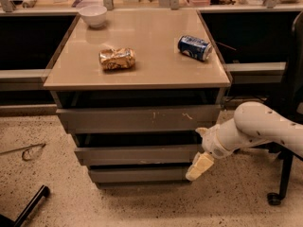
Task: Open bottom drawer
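Observation:
The bottom drawer is the slimmest grey front, lowest of three in the cabinet, and looks pushed in. Above it sit the mid-sized front and the tallest front with white scratch marks. My gripper, with pale cream fingers, hangs from the white arm that comes in from the right. It is at the right end of the bottom drawer front, just below the middle drawer's right corner.
On the tan cabinet top lie a crumpled snack bag, a blue can on its side and a white bowl. A chair base with a wheel stands at the right. A black bar lies on the speckled floor at the lower left.

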`<state>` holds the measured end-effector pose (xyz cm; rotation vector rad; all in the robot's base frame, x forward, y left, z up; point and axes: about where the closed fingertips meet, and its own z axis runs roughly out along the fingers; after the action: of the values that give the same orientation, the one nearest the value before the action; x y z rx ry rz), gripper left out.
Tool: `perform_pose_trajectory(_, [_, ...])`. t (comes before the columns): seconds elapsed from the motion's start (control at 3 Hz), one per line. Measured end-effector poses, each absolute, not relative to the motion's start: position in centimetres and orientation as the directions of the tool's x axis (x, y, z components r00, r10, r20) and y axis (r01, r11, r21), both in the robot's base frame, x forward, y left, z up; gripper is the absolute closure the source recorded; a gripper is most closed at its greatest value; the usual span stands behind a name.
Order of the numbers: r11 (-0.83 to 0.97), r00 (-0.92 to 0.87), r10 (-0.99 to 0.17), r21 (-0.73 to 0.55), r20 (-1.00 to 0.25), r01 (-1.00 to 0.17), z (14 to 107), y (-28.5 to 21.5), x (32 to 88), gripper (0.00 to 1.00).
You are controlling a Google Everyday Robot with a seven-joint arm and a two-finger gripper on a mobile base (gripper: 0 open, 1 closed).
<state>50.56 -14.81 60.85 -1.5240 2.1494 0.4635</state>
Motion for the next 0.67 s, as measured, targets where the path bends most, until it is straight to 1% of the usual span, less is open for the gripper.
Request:
perform_pose_trajectory(0.33, [0.33, -0.289, -0.769, 0.033, -0.569, -0.944, 59.1, -14.6, 50.5, 0.0])
perform_pose_trajectory(0.67, [0.337, -0.315, -0.716, 0.087, -0.623, -0.938, 53.4, -13.3, 49.6, 0.0])
